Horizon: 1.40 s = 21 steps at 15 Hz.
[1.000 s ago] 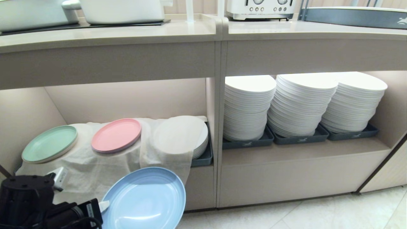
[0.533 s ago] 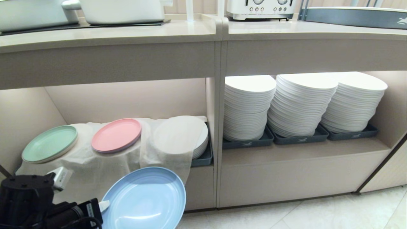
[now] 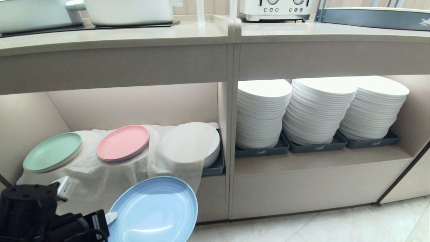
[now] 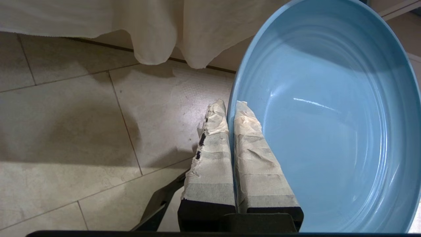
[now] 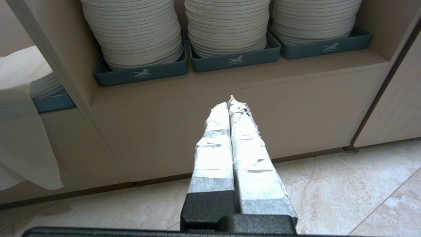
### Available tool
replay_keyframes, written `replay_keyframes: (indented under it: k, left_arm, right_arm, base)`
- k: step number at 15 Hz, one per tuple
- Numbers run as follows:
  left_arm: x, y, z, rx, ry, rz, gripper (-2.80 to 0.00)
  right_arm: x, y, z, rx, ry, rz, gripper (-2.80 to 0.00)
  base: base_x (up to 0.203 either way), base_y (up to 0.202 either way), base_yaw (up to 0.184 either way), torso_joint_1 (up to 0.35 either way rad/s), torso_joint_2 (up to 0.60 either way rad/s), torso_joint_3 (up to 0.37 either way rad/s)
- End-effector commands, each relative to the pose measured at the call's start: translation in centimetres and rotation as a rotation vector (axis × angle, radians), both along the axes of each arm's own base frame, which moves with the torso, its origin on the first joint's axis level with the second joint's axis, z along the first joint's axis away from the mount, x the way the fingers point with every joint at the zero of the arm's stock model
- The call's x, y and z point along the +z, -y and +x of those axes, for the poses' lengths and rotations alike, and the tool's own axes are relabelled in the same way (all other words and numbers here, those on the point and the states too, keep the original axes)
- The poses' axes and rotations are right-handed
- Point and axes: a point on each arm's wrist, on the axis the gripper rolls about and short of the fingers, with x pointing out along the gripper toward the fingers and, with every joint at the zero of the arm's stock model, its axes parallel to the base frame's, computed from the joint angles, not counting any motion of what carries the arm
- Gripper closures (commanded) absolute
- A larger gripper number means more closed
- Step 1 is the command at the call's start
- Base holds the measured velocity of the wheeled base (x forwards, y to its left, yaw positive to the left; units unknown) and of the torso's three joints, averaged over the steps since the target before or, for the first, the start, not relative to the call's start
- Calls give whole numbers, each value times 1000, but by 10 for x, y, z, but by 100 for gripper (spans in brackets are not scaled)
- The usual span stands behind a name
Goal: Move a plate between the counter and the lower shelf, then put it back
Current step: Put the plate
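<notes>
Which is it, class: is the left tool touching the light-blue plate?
Touching. The left wrist view shows the left tool shut on the light-blue plate's rim, one finger on each side.

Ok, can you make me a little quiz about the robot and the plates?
1. True or false: the left gripper pinches the blue plate by its rim.
2. Which plate lies nearer the white cloth's left end: A pink plate, B green plate?
3. Fill in: the white stacks sit in dark ___.

Key: 1 true; 2 B; 3 trays.
</notes>
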Motion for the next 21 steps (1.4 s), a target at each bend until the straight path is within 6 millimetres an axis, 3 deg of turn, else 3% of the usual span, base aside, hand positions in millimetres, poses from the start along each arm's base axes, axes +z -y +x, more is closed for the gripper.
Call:
replay_keyframes:
  k: [1, 14, 21]
  left_arm:
    - [-1, 0, 0, 4, -4, -1, 0]
    - [0, 0, 1, 8, 0, -1, 0]
    - [0, 0, 1, 8, -1, -3, 0]
  right_arm:
    - [0, 0, 0, 0, 1, 1, 0]
    - [0, 0, 0, -1, 1, -1, 0]
    - [0, 0, 0, 0, 1, -1, 0]
  base:
    - [0, 0, 0, 0, 0, 0]
    - [0, 0, 0, 0, 0, 0]
    - [0, 0, 0, 87, -328, -245]
